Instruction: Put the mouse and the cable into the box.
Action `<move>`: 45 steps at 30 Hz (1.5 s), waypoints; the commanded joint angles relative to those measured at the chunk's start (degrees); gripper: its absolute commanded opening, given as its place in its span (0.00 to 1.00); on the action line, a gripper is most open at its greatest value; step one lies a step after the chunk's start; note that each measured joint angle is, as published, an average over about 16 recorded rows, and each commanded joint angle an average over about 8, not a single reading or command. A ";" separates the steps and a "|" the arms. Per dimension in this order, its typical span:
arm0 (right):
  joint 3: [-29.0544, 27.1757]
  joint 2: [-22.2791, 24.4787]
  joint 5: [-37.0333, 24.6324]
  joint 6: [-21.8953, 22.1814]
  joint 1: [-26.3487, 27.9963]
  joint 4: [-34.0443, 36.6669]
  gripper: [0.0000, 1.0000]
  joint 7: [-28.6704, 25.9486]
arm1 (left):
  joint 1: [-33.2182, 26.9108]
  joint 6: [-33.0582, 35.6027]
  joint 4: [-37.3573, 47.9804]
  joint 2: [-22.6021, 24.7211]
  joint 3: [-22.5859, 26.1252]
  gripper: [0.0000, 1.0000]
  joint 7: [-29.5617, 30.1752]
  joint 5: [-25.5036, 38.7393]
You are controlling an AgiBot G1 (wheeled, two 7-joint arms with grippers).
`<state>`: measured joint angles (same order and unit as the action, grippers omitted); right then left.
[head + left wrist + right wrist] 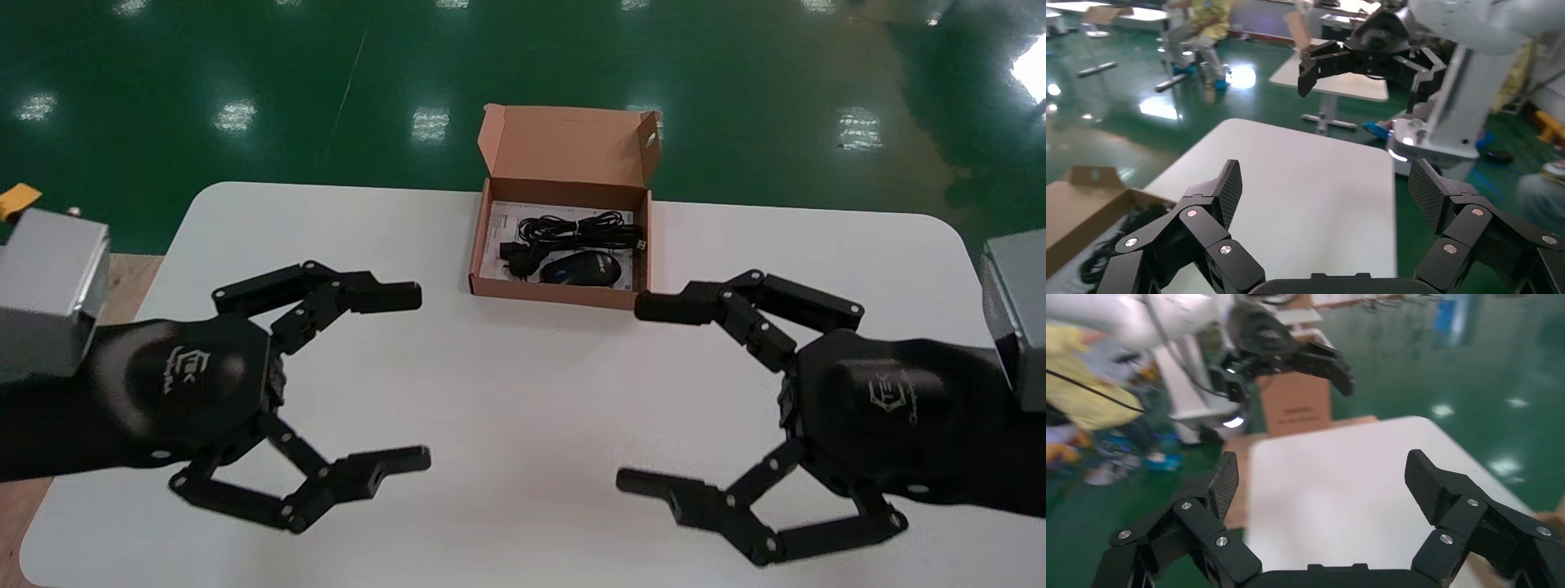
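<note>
A brown cardboard box (559,290) stands open at the far middle of the white table (507,384), its lid flap upright. Inside lie a black mouse (582,268) and a coiled black cable (576,230) on a white sheet. My left gripper (415,377) hovers open over the near left of the table, nothing between its fingers. My right gripper (645,396) hovers open over the near right, also empty. The left wrist view shows the box (1076,211) with the cable (1113,245) off to one side, and the left gripper (1324,190) over bare table. The right gripper (1321,478) also faces bare table.
The table's rounded edges drop to a green floor (245,90) on the far side. The box sits between the two grippers' fingertips but farther back. Other tables and a seated person (1199,30) lie beyond in the left wrist view.
</note>
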<state>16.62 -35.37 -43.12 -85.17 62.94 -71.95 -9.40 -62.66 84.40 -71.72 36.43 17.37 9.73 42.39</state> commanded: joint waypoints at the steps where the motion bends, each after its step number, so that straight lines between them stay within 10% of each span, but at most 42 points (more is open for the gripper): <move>1: -0.64 0.36 1.49 -0.58 -1.70 -2.07 1.00 -1.33 | 1.10 1.34 -1.89 -1.42 -1.38 1.00 0.94 -0.53; 45: -0.61 0.35 1.34 -0.53 -1.47 -1.69 1.00 -1.37 | 1.11 1.28 -1.83 -1.41 -1.36 1.00 0.99 -0.56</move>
<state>16.01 -35.01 -41.78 -85.70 61.47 -73.64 -10.76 -61.55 85.68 -73.56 35.01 16.01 10.73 41.83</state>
